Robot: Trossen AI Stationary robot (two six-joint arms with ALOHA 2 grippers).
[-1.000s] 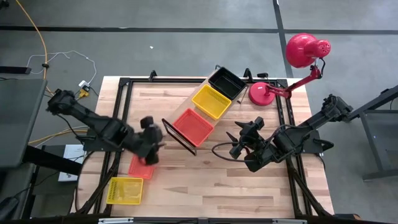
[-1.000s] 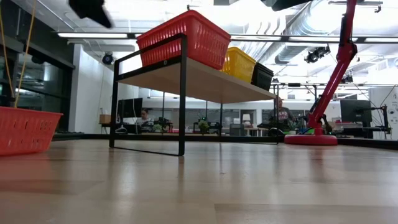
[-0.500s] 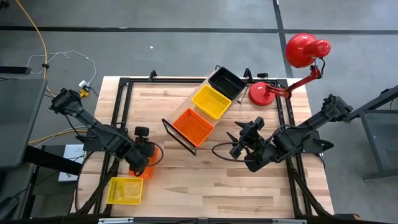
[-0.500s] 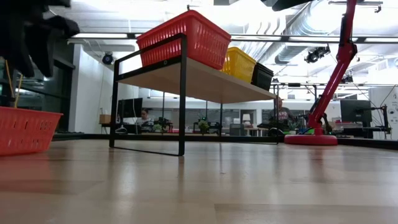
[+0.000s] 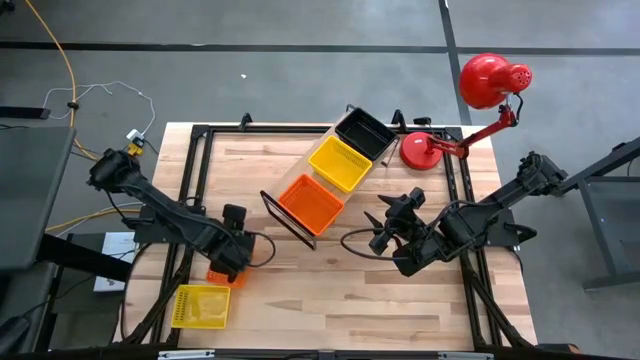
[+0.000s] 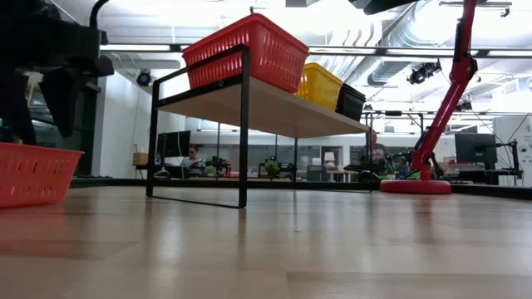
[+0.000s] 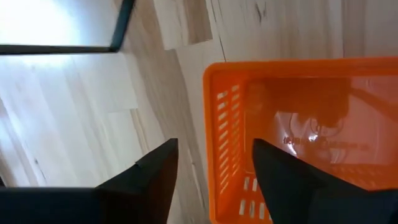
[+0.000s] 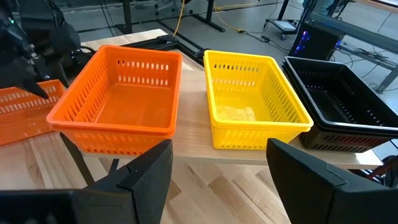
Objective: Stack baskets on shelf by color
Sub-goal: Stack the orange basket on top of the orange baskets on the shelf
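On the shelf (image 5: 297, 178) stand an orange basket (image 5: 310, 203), a yellow basket (image 5: 340, 163) and a black basket (image 5: 365, 132) in a row. A second orange basket (image 7: 298, 137) rests flat on the table near the left edge, with a second yellow basket (image 5: 200, 305) nearer the near edge. My left gripper (image 7: 214, 144) is open and low over the table's orange basket. One finger stands outside its side wall (image 7: 217, 124) and one inside, with no touch showing. My right gripper (image 5: 385, 222) waits open, right of the shelf.
A red desk lamp (image 5: 470, 100) stands at the table's far right corner. The shelf's black wire frame (image 5: 288, 222) marks its near end. Bare wood lies between the shelf and the near edge. In the low view the shelf (image 6: 274, 108) stands raised on black legs.
My left gripper has come down from high above the table and moved a little toward the near edge, settling over the table's orange basket with its fingers on either side of the wall. The baskets have stayed where they were.
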